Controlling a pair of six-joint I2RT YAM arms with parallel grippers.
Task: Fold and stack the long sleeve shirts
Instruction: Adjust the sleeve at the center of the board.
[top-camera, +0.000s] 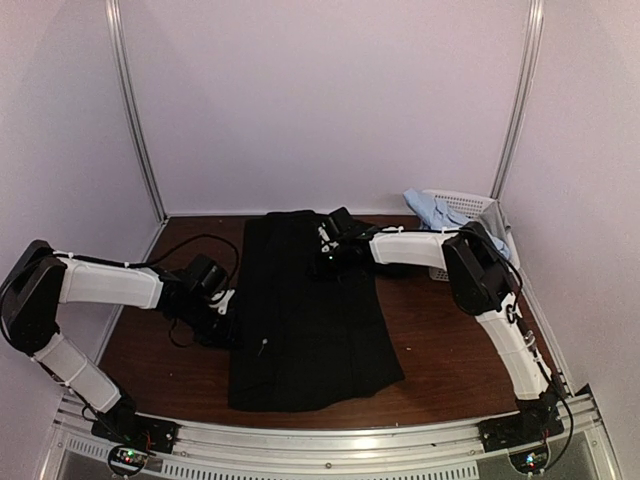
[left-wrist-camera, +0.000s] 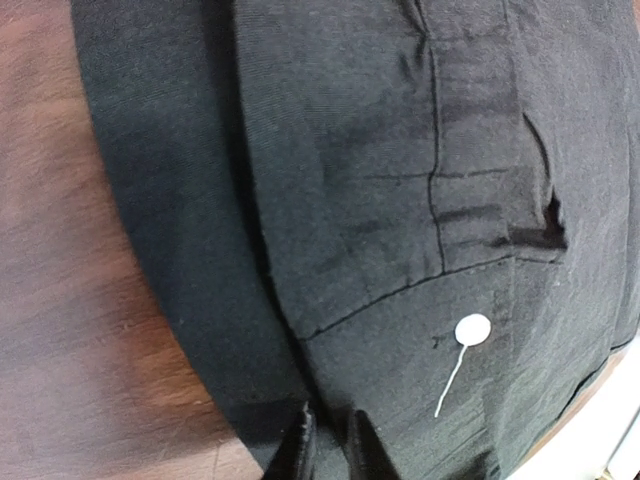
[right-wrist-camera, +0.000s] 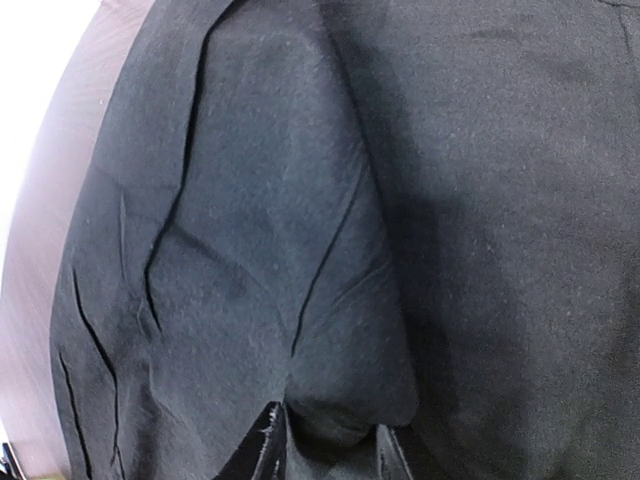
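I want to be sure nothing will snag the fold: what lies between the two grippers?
Only the black shirt. In the top view its cloth fills the whole stretch from the left gripper at its left edge to the right gripper farther back.

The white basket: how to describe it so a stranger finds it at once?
Find the brown table, then its far right corner. There stands the white basket, the only lattice-walled thing, with pale blue cloth hanging over its rim.

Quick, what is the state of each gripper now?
Left gripper: slightly open at the black shirt edge.
Right gripper: partly open around a fold of it.
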